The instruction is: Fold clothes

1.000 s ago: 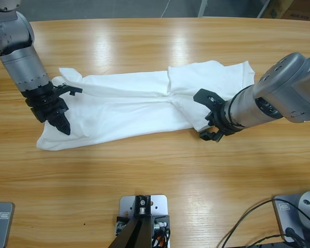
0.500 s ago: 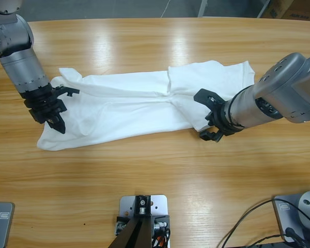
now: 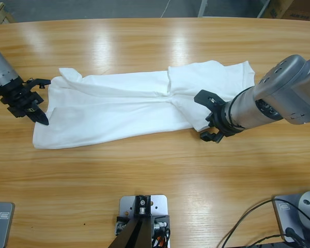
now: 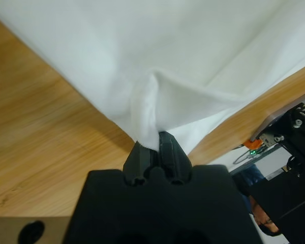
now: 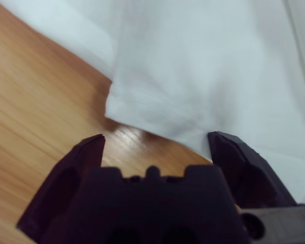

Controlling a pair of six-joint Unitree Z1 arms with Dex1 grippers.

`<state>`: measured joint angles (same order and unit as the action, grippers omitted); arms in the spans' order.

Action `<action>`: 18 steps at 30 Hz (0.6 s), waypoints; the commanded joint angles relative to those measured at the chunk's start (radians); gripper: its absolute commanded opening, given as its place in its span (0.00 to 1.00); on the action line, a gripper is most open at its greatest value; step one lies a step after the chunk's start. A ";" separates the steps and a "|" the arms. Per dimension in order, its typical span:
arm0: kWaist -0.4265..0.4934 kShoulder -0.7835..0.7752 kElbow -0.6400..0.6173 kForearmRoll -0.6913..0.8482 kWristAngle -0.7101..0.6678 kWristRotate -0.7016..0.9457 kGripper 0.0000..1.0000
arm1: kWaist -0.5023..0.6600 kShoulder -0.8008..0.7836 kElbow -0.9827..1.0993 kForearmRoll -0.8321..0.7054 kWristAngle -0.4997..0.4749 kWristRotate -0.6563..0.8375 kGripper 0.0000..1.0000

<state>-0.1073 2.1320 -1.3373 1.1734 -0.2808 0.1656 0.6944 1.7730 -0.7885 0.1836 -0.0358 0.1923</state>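
T-shirt [image 3: 129, 106]: white, lying long across the middle of the wooden counter [image 3: 160, 170], partly folded lengthwise, creases running along it; one sleeve hem near right end.
left end effector [image 3: 36, 111]: jaws pinched together on a bunched edge of the shirt's left end; left wrist view [image 4: 155, 147] shows cloth puckered right at the tips.
right end effector [image 3: 209, 116]: jaws spread apart, empty, sitting at the shirt's lower right edge; right wrist view [image 5: 155, 147] shows sleeve hem just ahead between the jaws, not gripped.
change: over the last second the left arm pulled outward toward the counter's left edge, dragging the cloth with it; left end now squarer and flatter, lower-left corner stretched out. Right arm unmoved.
meaning: judged as a straightening pull, taking slack out before the next fold; fold itself not finished.
next: right side likely needs to close on hem, or left releases.
risk: overpull could slide the whole shirt left.
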 commanded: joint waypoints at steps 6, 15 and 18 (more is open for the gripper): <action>0.089 -0.048 0.039 -0.051 0.065 -0.029 0.31 | 0.018 0.022 0.021 -0.007 0.004 0.012 0.83; 0.080 -0.157 0.026 -0.102 0.224 -0.143 0.96 | 0.023 0.036 0.021 -0.010 0.001 0.012 0.92; 0.032 -0.188 -0.008 -0.153 0.143 -0.072 0.98 | 0.023 0.040 0.021 -0.017 0.001 0.012 0.91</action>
<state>-0.0276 1.9929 -1.3221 1.0882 -0.0657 0.0468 0.7068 1.7735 -0.7884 0.1826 -0.0359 0.1926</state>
